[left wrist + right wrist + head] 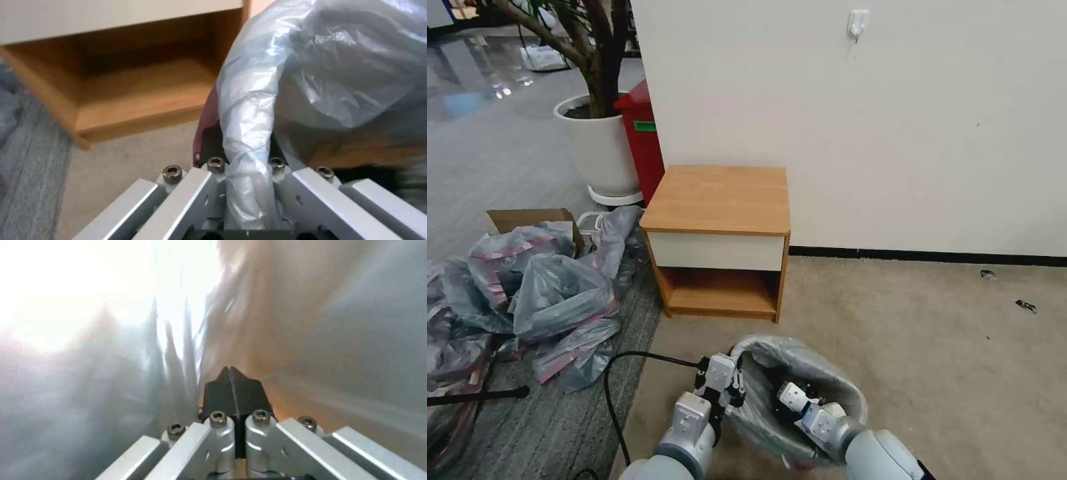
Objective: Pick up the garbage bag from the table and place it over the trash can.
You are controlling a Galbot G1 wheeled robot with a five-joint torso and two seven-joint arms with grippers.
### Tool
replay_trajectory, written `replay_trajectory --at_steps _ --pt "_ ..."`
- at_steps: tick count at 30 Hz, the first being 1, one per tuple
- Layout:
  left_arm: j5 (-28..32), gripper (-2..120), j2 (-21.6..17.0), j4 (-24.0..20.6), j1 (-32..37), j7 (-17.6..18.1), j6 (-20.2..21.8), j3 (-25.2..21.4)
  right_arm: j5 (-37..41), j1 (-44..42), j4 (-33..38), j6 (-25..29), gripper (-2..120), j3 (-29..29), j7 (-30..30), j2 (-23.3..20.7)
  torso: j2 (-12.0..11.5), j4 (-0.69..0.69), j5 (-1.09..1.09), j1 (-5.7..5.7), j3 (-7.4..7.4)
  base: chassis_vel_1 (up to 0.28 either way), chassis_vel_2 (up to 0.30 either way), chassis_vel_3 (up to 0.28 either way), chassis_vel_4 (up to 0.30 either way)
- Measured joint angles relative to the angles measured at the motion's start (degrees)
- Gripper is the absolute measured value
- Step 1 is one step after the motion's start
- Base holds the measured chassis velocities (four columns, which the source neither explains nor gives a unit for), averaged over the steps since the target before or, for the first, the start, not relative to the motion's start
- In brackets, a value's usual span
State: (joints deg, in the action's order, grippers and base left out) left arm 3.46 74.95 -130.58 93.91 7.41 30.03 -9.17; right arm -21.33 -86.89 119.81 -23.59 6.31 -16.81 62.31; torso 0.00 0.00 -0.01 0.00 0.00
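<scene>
You've got one table [718, 200], one garbage bag [800, 363] on its own, two grippers — left [728, 390], right [786, 400] — one red bin [642, 137], one plant pot [599, 150], one cardboard box [527, 219].

The table [718, 199] stands against the wall [894, 120]. To its left, against the same wall, is a bin [642, 139], with a plant pot [599, 148] further left. Nearer and left of the table, a heap of bags [540, 293] lies on the floor beside a cardboard box [527, 219]. Before the table sits the garbage bag [800, 363], on its own. The left gripper [728, 388] is at the bag's left edge; the right gripper [784, 395] is inside.
</scene>
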Motion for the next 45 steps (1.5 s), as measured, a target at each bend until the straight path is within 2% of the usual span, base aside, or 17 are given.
replay_trajectory --at_steps 1,3,6,13,16,17,20,21,23,24,28,29,36,37,40,42,45 --pt "1.54 2 0.22 0.59 -0.34 0.47 0.17 -1.05 0.80 -1.80 2.68 0.54 0 1.14 0.01 -0.63 0.00 0.01 0.00 0.00 0.00 0.000 0.000 0.000 0.000" --pt "2.21 2 0.27 0.77 -0.47 0.68 0.24 -1.36 0.97 -2.20 3.20 0.67 0 1.40 0.01 -0.75 0.00 0.01 0.01 0.00 0.00 0.000 0.000 0.000 0.000" --pt "9.45 2 0.61 2.21 -2.46 2.87 1.80 -5.58 3.98 -9.37 10.65 4.61 0 7.04 0.17 -2.08 0.00 0.00 0.01 0.00 0.00 0.000 0.000 0.000 0.000" --pt "17.25 2 0.18 2.07 -3.10 4.91 4.11 -7.83 8.12 -13.92 15.51 9.85 0 10.96 1.26 -1.04 0.00 0.00 0.00 0.00 0.00 0.000 0.000 0.000 0.000" --pt "25.72 2 0.03 1.42 -3.16 6.55 6.66 -8.74 13.39 -13.50 17.47 12.95 0 12.66 4.74 2.86 0.00 0.00 0.00 0.00 0.00 0.000 0.000 0.000 0.000" --pt "25.72 2 0.03 1.42 -3.16 6.55 6.66 -8.74 13.39 -13.50 17.47 12.95 0 12.66 4.74 2.86 0.00 0.00 0.00 0.00 0.00 0.000 0.000 0.000 0.000" --pt "35.50 2 -0.32 1.06 -3.11 8.12 9.49 -9.80 18.93 -11.68 16.39 17.72 3 15.24 10.20 9.65 0.00 0.01 0.00 0.00 0.00 0.000 0.000 0.000 0.000" --pt "35.50 2 -0.32 1.06 -3.11 8.12 9.49 -9.80 18.93 -11.68 16.39 17.72 3 15.24 10.20 9.65 0.00 0.01 0.00 0.00 0.00 0.000 0.000 0.000 0.000" --pt "38.23 2 -0.43 2.15 -3.40 8.59 10.36 -10.39 21.04 -11.48 13.91 21.01 14 16.14 12.63 13.68 0.00 0.00 0.00 0.00 0.00 0.000 0.000 0.000 0.000" --pt "38.23 2 -0.43 2.15 -3.40 8.59 10.36 -10.39 21.04 -11.48 13.91 21.01 14 16.14 12.63 13.68 0.00 0.00 0.00 0.00 0.00 0.000 0.000 0.000 0.000" --pt "39.53 2 -0.57 5.07 -4.31 9.66 10.61 -10.91 22.94 -12.02 8.94 25.39 32 16.20 13.22 17.68 0.00 0.00 0.00 0.00 0.00 0.000 0.000 0.000 0.000" --pt "39.53 2 -0.57 5.07 -4.31 9.66 10.61 -10.91 22.94 -12.02 8.94 25.39 32 16.20 13.22 17.68 0.00 0.00 0.00 0.00 0.00 0.000 0.000 0.000 0.000" --pt "43.94 2 0.16 7.53 -5.07 11.63 11.58 -11.41 23.74 -11.40 7.42 25.69 59 15.50 12.98 18.23 0.00 0.00 0.00 0.00 0.00 0.000 0.000 0.000 0.000" --pt "43.94 2 0.16 7.53 -5.07 11.63 11.58 -11.41 23.74 -11.40 7.42 25.69 59 15.50 12.98 18.23 0.00 0.00 0.00 0.00 0.00 0.000 0.000 0.000 0.000" --pt "44.06 2 0.42 9.21 -5.13 11.96 12.01 -11.47 24.34 -10.91 7.18 25.44 76 15.55 12.81 17.97 0.00 0.01 0.00 0.00 0.00 0.000 0.000 0.000 0.000" --pt "44.02 2 0.43 9.42 -5.11 11.96 12.05 -11.46 24.41 -10.89 7.14 25.42 79 15.55 12.78 17.92 0.00 0.01 0.00 0.00 0.00 0.000 0.000 0.000 0.000" --pt "43.33 2 0.46 10.27 -5.06 11.95 12.09 -11.24 25.37 -10.73 6.92 25.36 93 15.63 12.70 17.77 0.00 0.00 0.01 0.00 0.00 0.000 0.000 0.000 0.000"
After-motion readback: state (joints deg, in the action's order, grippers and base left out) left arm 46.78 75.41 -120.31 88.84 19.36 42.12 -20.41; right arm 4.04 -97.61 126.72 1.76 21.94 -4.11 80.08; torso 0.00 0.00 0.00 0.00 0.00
